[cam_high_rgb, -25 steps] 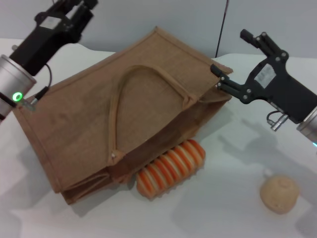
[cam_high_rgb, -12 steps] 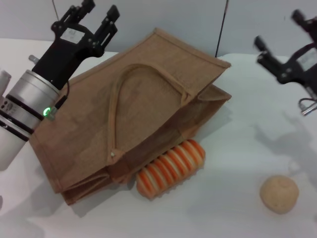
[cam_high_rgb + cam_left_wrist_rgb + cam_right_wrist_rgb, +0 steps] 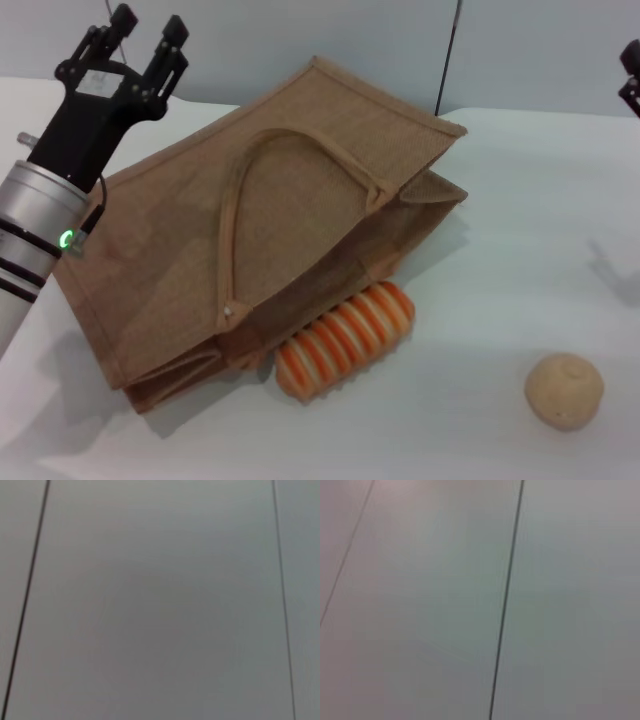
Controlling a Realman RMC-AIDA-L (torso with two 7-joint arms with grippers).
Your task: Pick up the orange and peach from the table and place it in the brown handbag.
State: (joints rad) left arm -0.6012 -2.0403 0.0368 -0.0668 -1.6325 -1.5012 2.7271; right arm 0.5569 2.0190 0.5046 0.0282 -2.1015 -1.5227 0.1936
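White surface [image 3: 520, 230] and pale grey wall were seen, with the brown handbag [image 3: 250, 240] laid on its side at the middle.

Neither the orange nor the peach could be seen on the surface; whether they were lying inside the handbag could not be told, since its mouth was partly collapsed. One looped handle [image 3: 290, 190] was laid flat across the upper face, so the handbag was judged to have been let slump. An orange-and-cream striped loaf-like item [image 3: 345, 340] was tucked just beside its lower edge, and a tan ball [image 3: 565, 391] was set well apart on the right. The left gripper [image 3: 140, 50] was held raised beyond the handbag's far corner, its fingers [image 3: 170, 45] spread and grasping nothing. Only a sliver of the right gripper [image 3: 631, 75] was visible at the frame's edge; its fingers' state could not be told. Both wrist views were filled by bare wall panels.
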